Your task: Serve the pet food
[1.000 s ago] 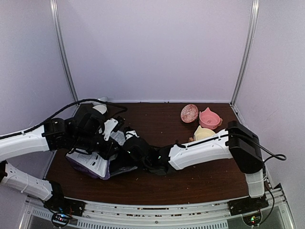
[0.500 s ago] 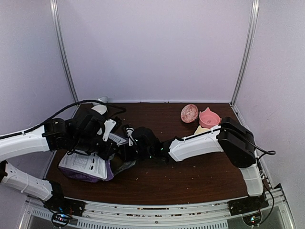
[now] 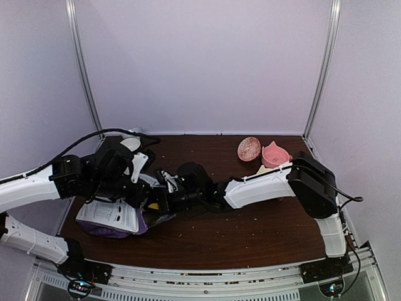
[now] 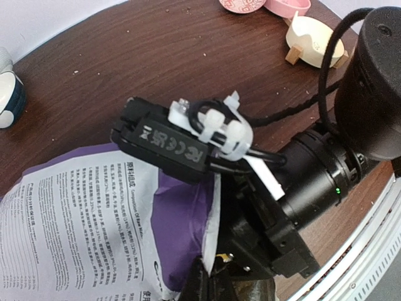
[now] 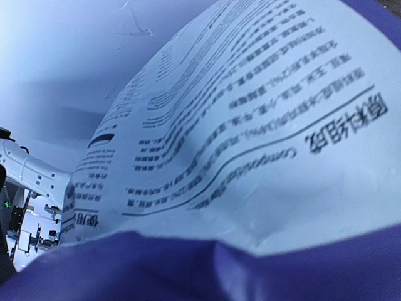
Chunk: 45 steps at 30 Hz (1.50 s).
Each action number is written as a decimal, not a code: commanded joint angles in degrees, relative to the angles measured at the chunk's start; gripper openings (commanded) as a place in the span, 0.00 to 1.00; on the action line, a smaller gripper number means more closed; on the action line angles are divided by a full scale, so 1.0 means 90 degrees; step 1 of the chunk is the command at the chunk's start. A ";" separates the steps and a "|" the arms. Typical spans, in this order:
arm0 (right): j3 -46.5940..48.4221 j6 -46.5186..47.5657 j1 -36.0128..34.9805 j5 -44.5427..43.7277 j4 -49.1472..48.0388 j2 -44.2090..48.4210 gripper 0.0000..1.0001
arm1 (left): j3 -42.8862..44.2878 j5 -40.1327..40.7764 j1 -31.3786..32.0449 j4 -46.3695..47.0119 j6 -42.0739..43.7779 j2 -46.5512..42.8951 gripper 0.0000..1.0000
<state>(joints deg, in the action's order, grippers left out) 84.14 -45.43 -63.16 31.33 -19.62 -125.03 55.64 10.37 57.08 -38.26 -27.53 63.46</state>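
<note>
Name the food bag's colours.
Purple bag with a white panel of black print; left wrist view shows it best.

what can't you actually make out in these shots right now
- Pet food: none visible in any view; the purple bag hides its contents.
- Jaws, left and right: in the top view, buried in the tangle over the bag; open or shut cannot be told.
- Right wrist view: the bag's print fills it, blurred up close.
- Specks on the table: left wrist view, too small to identify.

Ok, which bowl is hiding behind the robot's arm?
The cream bowl; the right arm covers part of it. The plain pink bowl and the patterned pink bowl farther back are in full view.
</note>
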 commanded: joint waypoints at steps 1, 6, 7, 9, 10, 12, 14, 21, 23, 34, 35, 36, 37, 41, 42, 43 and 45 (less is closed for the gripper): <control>-0.0303 -0.0218 0.0004 0.0930 0.0032 0.0589 0.07 | 0.0368 0.0184 0.0074 0.0902 0.0044 -0.0296 0.00; -0.1075 -0.0961 0.0370 0.1051 -0.0046 0.1431 0.07 | 0.0214 0.0486 0.0074 0.0921 0.0071 -0.0623 0.00; -0.1239 -0.1073 0.0434 0.1029 -0.0005 0.1616 0.07 | 0.0152 0.0482 0.0074 0.0976 0.0107 -0.0709 0.00; -0.1604 -0.1279 0.0573 0.0983 0.0064 0.2003 0.07 | 0.0020 0.0412 0.0074 0.1127 0.0244 -0.0883 0.00; -0.1857 -0.1412 0.0674 0.0965 0.0069 0.2253 0.07 | -0.0034 0.0388 0.0074 0.1200 0.0291 -0.0959 0.00; -0.2268 -0.1686 0.0832 0.0968 0.0037 0.2595 0.07 | -0.0107 0.0448 0.0074 0.1284 0.0342 -0.1109 0.00; -0.2692 -0.1962 0.0972 0.1018 -0.0103 0.2941 0.07 | -0.0144 0.0607 0.0074 0.1309 0.0360 -0.1229 0.00; -0.3372 -0.2480 0.1247 0.1117 -0.0108 0.3938 0.07 | -0.0141 0.0794 0.0066 0.1427 0.0492 -0.1297 0.00; -0.3484 -0.2678 0.1288 0.1184 -0.0235 0.4133 0.07 | -0.0111 0.0836 0.0069 0.1467 0.0509 -0.1264 0.00; -0.3864 -0.3350 0.1418 0.1303 -0.0622 0.4891 0.07 | -0.0086 0.0971 0.0064 0.2131 0.0540 -0.1215 0.00; -0.3866 -0.3380 0.1417 0.1313 -0.0623 0.4940 0.07 | -0.0059 0.1031 0.0064 0.2120 0.0514 -0.1180 0.00; -0.3861 -0.3407 0.1421 0.1318 -0.0635 0.5010 0.07 | -0.0017 0.1135 0.0064 0.2079 0.0460 -0.1145 0.00; -0.3868 -0.3452 0.1422 0.1336 -0.0698 0.5072 0.07 | 0.0028 0.1269 0.0051 0.2024 0.0382 -0.1109 0.00; -0.3998 -0.3815 0.1420 0.1411 -0.1065 0.5370 0.07 | 0.0212 0.1460 -0.0043 0.1842 0.0150 -0.1003 0.00; -0.4052 -0.3862 0.1416 0.1379 -0.1111 0.5479 0.07 | 0.0223 0.1473 -0.0043 0.1844 0.0115 -0.1018 0.00; -0.4086 -0.3888 0.1421 0.1321 -0.1104 0.5580 0.07 | 0.0204 0.1469 -0.0052 0.1874 0.0076 -0.1051 0.00; -0.4138 -0.3937 0.1414 0.1224 -0.1107 0.5729 0.07 | 0.0126 0.1430 -0.0065 0.1967 0.0048 -0.1125 0.00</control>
<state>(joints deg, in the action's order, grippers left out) 47.70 -78.48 -50.72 42.81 -24.86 -77.41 54.57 21.10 57.06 -29.52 -25.54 54.76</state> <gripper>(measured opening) 0.239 0.013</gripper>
